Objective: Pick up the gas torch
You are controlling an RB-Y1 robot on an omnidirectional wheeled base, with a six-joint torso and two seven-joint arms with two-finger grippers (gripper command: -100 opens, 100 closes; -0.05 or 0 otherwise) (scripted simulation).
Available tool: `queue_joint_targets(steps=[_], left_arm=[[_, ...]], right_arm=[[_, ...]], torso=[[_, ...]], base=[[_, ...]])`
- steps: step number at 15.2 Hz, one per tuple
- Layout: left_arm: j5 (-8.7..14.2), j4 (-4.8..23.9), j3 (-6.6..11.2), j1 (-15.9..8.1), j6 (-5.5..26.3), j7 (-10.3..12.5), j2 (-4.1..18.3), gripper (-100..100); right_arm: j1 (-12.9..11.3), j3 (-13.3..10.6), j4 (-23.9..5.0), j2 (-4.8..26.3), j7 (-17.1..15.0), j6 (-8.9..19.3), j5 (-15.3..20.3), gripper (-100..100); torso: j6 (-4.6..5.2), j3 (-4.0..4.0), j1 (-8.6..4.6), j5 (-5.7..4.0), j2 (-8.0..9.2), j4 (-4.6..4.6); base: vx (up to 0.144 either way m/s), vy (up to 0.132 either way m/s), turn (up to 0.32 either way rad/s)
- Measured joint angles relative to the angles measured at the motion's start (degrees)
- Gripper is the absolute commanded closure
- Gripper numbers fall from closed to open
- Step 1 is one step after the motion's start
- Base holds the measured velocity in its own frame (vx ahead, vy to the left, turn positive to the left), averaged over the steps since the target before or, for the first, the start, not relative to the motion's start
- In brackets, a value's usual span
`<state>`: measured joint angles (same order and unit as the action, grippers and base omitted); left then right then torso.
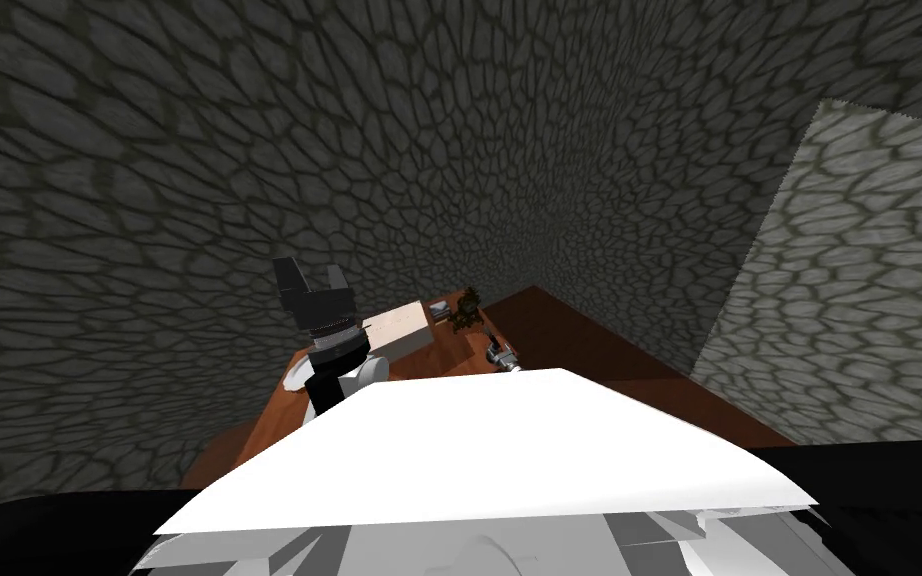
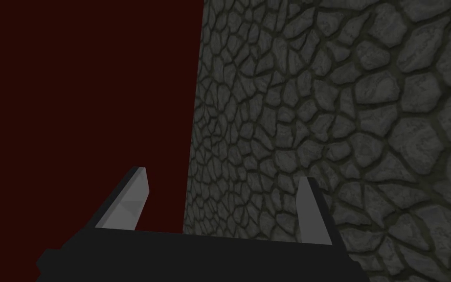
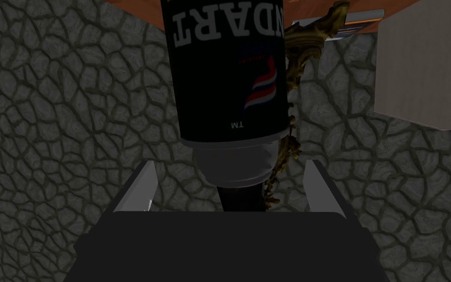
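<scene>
The gas torch (image 3: 227,73) is a black canister with white lettering and a grey neck (image 3: 234,166). Its neck end reaches between the fingers of my right gripper (image 3: 229,188), which is open with a gap on each side of the neck. In the head view a small grey piece (image 1: 502,357) lies on the brown table (image 1: 569,340) just beyond my chest; whether it is the torch or the gripper I cannot tell. My left arm (image 1: 321,325) is raised over the table's left part, and my left gripper (image 2: 222,203) is open and holds nothing.
A white box (image 1: 396,327) (image 3: 425,63) stands on the table near the left arm. A brass figurine (image 1: 467,310) (image 3: 288,147) is right behind the torch, beside a small grey stack (image 1: 440,310). Stone walls enclose the table. A dark red flat surface (image 2: 82,98) faces the left gripper.
</scene>
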<state>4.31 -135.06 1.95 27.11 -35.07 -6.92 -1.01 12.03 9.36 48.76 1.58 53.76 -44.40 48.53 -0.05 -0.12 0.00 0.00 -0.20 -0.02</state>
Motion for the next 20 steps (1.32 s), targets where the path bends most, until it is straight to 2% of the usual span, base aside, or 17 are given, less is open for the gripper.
queue_joint_targets(steps=[1,2,7,9,12,14,18,20], left_arm=[[0.0,0.0,0.00,0.0,0.0,0.0,0.0,0],[0.0,0.0,0.00,0.0,0.0,0.0,0.0,0],[0.0,0.0,0.00,0.0,0.0,0.0,0.0,0],[0.0,0.0,-0.01,0.0,0.0,0.0,0.0,0],[0.0,0.0,-0.01,-0.1,0.0,0.0,0.0,0],[0.0,0.0,0.00,0.0,0.0,0.0,0.0,0],[0.0,0.0,0.00,0.0,0.0,0.0,0.0,0],[0.0,0.0,0.01,0.0,0.0,0.0,0.0,0]], right_arm=[[-0.1,0.0,0.0,0.0,0.0,-0.1,0.9,-100],[-0.1,0.0,0.0,0.0,0.0,-0.1,1.1,100],[-0.1,0.0,0.0,0.0,0.0,-0.2,1.1,100],[-1.1,0.8,-2.6,1.1,1.2,-1.3,-1.6,100],[-1.3,1.4,-4.3,3.1,1.8,-1.0,-5.5,100],[-1.7,2.3,-6.9,3.7,3.2,-2.0,-8.5,100],[-0.5,2.7,-7.7,5.2,3.8,-1.5,-13.3,100],[-1.2,2.9,-9.3,5.4,4.3,-1.7,-15.6,100]], torso=[[-0.03,0.06,-0.11,-0.03,0.11,0.02],[-0.04,0.10,-0.18,-0.06,0.17,0.04],[-0.04,0.07,-0.30,-0.12,0.15,0.01],[0.04,0.03,-0.76,-0.21,0.36,-0.25],[0.15,-0.06,-1.08,-0.37,0.49,-0.56],[0.27,-0.29,-1.13,-0.49,0.30,-0.83],[0.26,-0.45,-1.16,-0.54,0.16,-1.03],[0.39,-0.59,-1.22,-0.51,-0.08,-1.07]], base=[[0.000,0.000,0.000],[0.000,0.000,0.000],[-0.013,-0.006,0.059],[-0.121,-0.063,0.498],[-0.148,-0.028,0.525],[-0.064,-0.004,0.148],[-0.101,0.010,0.371],[-0.061,0.012,0.192]])
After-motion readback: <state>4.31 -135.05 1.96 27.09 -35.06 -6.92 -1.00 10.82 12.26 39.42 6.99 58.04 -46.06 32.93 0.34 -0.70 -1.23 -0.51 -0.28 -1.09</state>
